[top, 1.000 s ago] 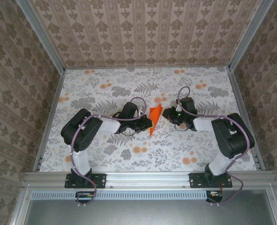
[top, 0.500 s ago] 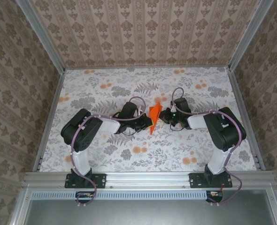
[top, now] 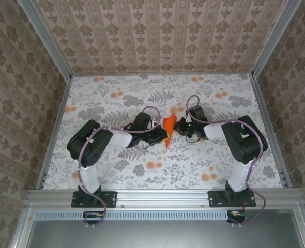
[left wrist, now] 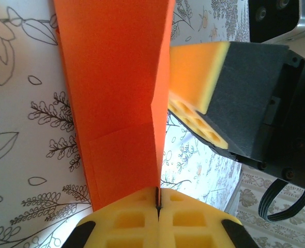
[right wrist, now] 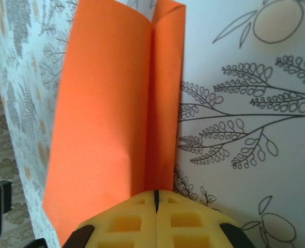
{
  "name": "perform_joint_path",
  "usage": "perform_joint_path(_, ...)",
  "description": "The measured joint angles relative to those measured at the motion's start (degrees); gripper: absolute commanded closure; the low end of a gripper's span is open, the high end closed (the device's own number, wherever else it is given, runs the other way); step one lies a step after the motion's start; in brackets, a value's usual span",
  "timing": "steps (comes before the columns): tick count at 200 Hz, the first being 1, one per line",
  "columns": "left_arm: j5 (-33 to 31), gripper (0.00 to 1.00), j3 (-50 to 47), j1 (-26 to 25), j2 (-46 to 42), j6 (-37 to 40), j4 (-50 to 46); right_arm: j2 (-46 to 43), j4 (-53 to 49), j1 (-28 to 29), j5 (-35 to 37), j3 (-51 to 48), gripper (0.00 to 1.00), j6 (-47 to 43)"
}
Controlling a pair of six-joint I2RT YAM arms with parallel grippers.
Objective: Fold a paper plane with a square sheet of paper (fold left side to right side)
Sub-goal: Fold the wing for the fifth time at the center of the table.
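The right tool (right wrist: 155, 196) has moved in and clamped the folded orange paper (top: 167, 129) mid-desk. The left tool (left wrist: 156, 200) stays clamped opposite, seemingly ready for creasing.

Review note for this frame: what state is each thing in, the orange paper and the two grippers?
square sheet of paper: creased into folded layers, pinched from both sides.
left gripper: shut on the sheet's edge.
right gripper: shut on the sheet at its fold.
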Motion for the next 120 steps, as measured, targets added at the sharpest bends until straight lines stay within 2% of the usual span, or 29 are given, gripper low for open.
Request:
perform_joint_path(44, -0.04, 1.00, 0.00, 0.02, 0.00, 0.00, 0.00, 1.03, -5.05, 0.52, 1.07, 3.10, 0.98, -1.84)
perform_joint_path(98, 0.04, 0.68, 0.00, 0.66, -0.35, 0.98, -1.25, 1.84, -8.87, 1.29, 2.14, 5.81, 0.99, -3.63)
perform_joint_path(120, 0.09, 0.60, 0.04, 1.84, -2.16, 3.04, -3.19, 1.86, -9.27, 1.31, 2.25, 5.99, 0.99, -4.07)
